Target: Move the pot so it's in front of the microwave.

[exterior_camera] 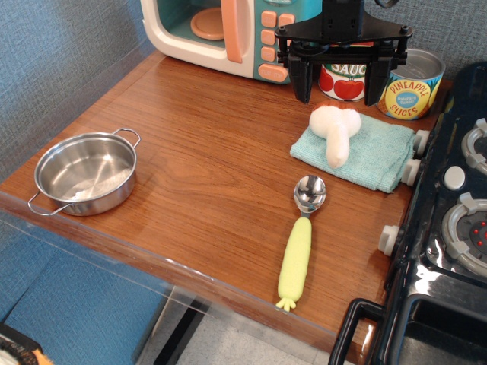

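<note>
The pot sits untouched at the desk's near-left corner, well apart from the microwave — the end effector, open and empty, must first reach across and grasp it.

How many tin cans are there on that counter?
2. A tomato sauce can stands at the back, mostly hidden behind the gripper. A pineapple slices can stands just right of it, by the stove. More could be hidden behind the gripper.
</note>
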`<action>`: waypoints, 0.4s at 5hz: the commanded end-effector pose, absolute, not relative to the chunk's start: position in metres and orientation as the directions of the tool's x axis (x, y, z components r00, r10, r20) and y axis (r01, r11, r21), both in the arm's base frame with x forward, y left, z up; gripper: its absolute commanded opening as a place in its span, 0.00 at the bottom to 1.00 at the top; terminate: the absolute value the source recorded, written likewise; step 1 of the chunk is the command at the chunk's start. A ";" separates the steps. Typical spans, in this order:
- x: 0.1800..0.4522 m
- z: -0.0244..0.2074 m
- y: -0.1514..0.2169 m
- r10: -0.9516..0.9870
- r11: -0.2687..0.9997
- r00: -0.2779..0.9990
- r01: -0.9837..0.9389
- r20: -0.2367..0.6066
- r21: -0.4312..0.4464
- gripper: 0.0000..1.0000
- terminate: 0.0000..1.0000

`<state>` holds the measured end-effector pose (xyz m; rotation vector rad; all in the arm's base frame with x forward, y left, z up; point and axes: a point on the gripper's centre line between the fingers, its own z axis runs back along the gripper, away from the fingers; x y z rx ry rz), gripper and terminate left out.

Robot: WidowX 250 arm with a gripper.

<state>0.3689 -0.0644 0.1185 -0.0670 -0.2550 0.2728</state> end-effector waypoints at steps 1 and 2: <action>0.369 0.119 -0.064 0.275 0.961 0.931 -0.258 0.240 -0.100 1.00 0.00; 0.359 0.114 -0.049 0.290 0.956 0.931 -0.273 0.224 -0.103 1.00 0.00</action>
